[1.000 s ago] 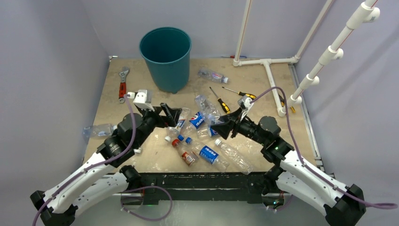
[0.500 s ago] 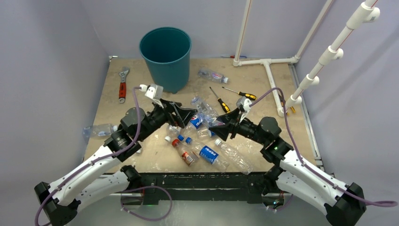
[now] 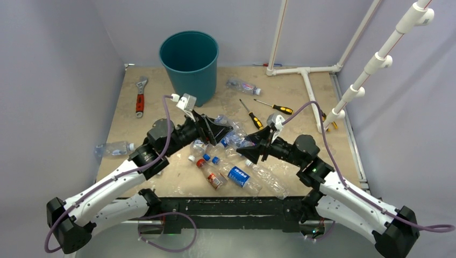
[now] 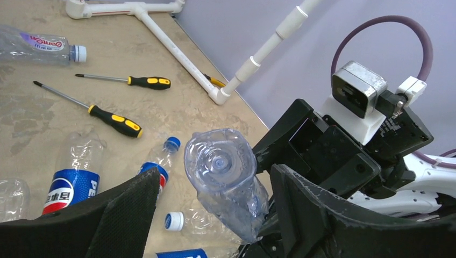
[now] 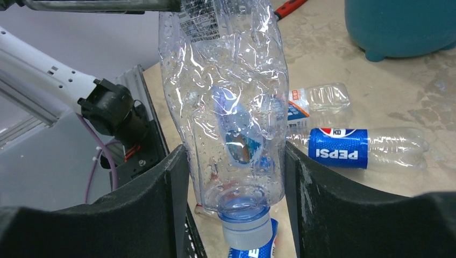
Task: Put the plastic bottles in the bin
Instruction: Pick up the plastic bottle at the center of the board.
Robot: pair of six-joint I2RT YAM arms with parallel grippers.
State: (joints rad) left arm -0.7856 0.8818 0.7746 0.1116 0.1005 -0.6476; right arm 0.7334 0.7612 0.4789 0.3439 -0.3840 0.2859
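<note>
Several plastic bottles point(image 3: 239, 176) lay crushed on the table point(image 3: 172, 174) near the arm bases, among them a red-labelled bottle point(image 3: 214, 179). Just beyond, the right end effector point(image 5: 236, 155) was clamped on a clear bottle point(image 5: 226, 97), which it held off the table with the cap toward its wrist. The left end effector point(image 4: 215, 174) faced it, its fingers apart on either side of that bottle's base with a gap on each side. Farther back lay two screwdrivers point(image 3: 251, 115), another bottle point(image 3: 243, 86) and a red-handled wrench point(image 3: 140, 97). The teal bin point(image 3: 189, 59) stood upright toward the far side, well apart from the clear bottle.
</note>
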